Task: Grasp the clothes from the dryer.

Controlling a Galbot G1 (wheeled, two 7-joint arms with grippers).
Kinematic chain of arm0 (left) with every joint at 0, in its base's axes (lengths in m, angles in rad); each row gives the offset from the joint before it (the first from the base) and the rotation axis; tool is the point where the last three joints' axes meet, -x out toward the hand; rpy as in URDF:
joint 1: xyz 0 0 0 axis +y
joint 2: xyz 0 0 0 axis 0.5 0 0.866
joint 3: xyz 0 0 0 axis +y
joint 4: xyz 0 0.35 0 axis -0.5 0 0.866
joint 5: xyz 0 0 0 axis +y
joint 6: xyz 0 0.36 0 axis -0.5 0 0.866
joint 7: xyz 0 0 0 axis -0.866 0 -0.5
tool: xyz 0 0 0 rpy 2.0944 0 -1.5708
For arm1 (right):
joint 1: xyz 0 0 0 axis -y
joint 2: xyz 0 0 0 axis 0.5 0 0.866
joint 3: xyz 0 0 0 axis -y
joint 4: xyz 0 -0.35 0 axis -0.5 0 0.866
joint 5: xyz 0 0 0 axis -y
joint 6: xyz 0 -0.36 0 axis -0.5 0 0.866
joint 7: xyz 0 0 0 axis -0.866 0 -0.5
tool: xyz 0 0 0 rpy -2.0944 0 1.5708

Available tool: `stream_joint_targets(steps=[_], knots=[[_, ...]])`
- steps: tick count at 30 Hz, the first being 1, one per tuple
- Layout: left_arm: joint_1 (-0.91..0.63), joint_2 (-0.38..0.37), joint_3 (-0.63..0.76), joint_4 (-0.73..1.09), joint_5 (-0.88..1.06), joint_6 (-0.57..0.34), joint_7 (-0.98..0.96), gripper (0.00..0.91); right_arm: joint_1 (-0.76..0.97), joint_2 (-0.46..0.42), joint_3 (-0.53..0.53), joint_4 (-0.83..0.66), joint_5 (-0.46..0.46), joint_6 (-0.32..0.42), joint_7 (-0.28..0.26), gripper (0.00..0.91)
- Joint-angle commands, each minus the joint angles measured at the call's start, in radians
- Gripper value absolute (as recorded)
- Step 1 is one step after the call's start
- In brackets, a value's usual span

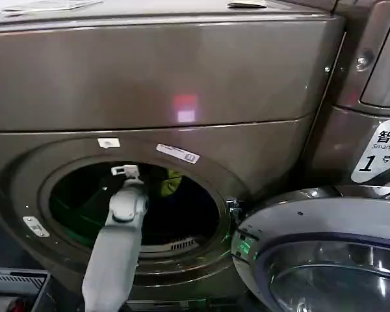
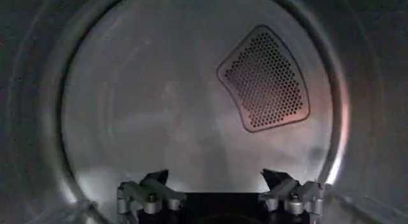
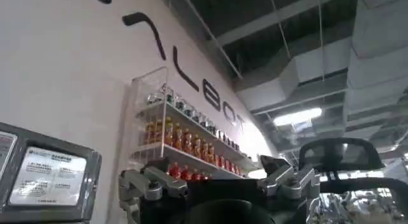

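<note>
Inside the dryer (image 1: 182, 84), one open left gripper (image 2: 220, 190) nears one clothes (image 1: 171, 184) bundle.

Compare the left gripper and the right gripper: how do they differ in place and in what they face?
The left gripper is inside the dryer, facing the drum's back wall; the right gripper is outside, aimed up toward a shelf of bottles on a wall. The clothes lie near the left gripper, not the right. Both have open, empty fingers.

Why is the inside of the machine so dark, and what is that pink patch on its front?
Head view: the pink patch looks like a reflection on the dryer; its drum is in shadow, the clothes barely lit. Left wrist view: dim drum wall, the left claw open, a bright streak at the rim. Right wrist view: the ceiling light glares.
</note>
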Motion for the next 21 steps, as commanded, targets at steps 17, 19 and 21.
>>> stream_joint_targets(steps=[17,19,21], knots=[[-0.413,0.08,0.423,0.591,0.103,-0.079,0.719,0.907,0.013,0.015,-0.008,0.008,-0.002,0.002,0.0,0.907],[-0.426,0.083,0.456,0.622,0.146,-0.099,0.772,0.907,0.014,0.016,-0.005,0.011,-0.001,0.002,0.0,0.907],[-0.441,0.081,0.478,0.647,0.185,-0.114,0.819,0.907,0.015,0.02,-0.001,0.015,-0.001,0.002,0.0,0.907]])
